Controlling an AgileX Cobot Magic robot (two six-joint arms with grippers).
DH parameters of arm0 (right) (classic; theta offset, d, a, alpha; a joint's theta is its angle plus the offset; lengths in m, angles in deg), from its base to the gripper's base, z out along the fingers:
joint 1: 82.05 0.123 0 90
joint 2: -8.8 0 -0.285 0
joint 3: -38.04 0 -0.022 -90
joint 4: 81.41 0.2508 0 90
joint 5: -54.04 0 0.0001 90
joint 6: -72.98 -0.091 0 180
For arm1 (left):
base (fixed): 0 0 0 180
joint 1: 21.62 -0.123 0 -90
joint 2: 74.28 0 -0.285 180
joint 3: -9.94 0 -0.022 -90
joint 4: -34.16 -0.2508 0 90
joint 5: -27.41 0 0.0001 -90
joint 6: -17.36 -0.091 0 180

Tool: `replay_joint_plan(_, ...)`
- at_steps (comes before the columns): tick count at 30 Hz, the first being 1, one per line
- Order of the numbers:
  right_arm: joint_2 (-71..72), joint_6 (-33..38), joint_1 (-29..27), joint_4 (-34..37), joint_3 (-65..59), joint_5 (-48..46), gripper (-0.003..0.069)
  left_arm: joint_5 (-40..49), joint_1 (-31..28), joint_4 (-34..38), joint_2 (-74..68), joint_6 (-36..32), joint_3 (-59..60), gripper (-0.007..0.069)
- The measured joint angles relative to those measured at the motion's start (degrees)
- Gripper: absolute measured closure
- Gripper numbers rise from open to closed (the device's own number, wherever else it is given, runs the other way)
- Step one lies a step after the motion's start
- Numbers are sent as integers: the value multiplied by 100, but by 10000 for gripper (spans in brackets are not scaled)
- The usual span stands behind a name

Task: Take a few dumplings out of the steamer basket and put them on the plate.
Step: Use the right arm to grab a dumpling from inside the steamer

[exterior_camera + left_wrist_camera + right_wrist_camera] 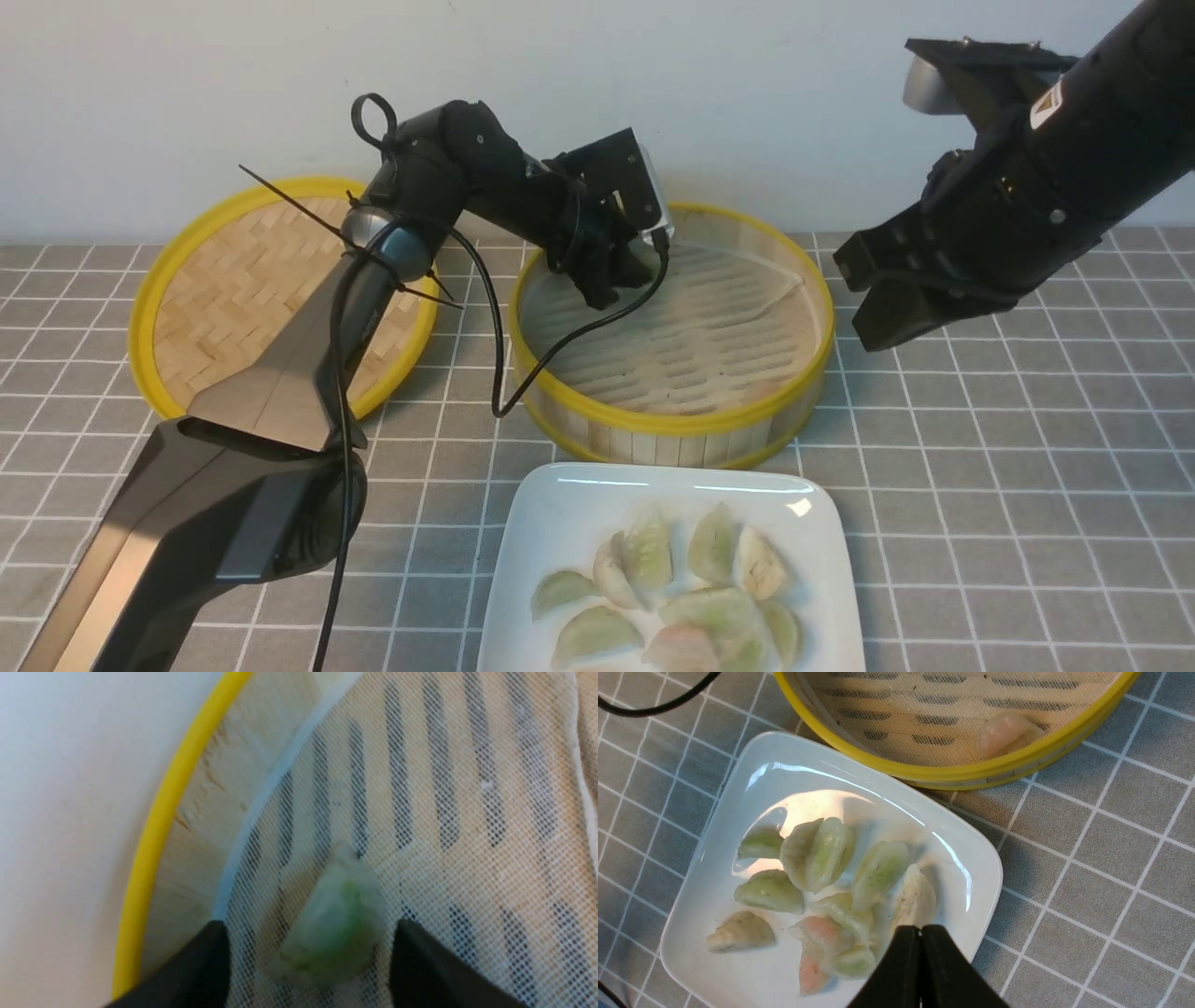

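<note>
wall: plain matt off-white wall (pixel 709 93), fills the front view from 10 to 2 o'clock | surface: grey table surface of small square tiles with white joint lines (pixel 1027 485), from 9 over 6 to 3 o'clock, meets the wall in one straight level line | light: soft and even, pale blurred shadows on the tiles

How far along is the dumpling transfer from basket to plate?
Done: several pale green, whitish and pinkish crescent dumplings lie on the white glossy square plate. In hand: the left gripper, open, straddles one pale green dumpling inside the round yellow-rimmed bamboo steamer basket, not gripped yet. Left: that one, plus a pinkish dumpling by the basket's near wall. The right gripper is shut and empty.
</note>
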Motion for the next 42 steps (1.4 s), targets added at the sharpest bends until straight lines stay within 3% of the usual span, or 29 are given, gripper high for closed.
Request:
replay_joint_plan(6, 0, 0, 0, 0, 0, 0, 673, -48, 0, 188, -23, -224, 0, 167)
replay_joint_plan(19, 0, 0, 0, 23, 0, 0, 673, -122, 0, 378, -219, -147, -58, 176)
replay_joint_plan(23, 0, 0, 0, 27, 0, 0, 673, 126, 0, 452, -219, -74, -58, 306)
replay_joint_plan(24, 0, 0, 0, 27, 0, 0, 673, 140, 0, 460, -219, -74, -58, 306)
replay_joint_plan(25, 0, 0, 0, 43, 0, 0, 673, 228, 0, 482, -219, -101, -61, 384)
replay_joint_plan(26, 0, 0, 0, 43, 0, 0, 673, 288, -12, 489, -219, -137, -76, 407)
replay_joint_plan(38, 0, 38, 0, 37, 0, 0, 673, 966, -6, 388, 28, -163, -41, 408)
replay_joint_plan(42, 0, 152, 0, 23, 0, 0, 673, 984, 1, 300, 327, 268, -41, 409)
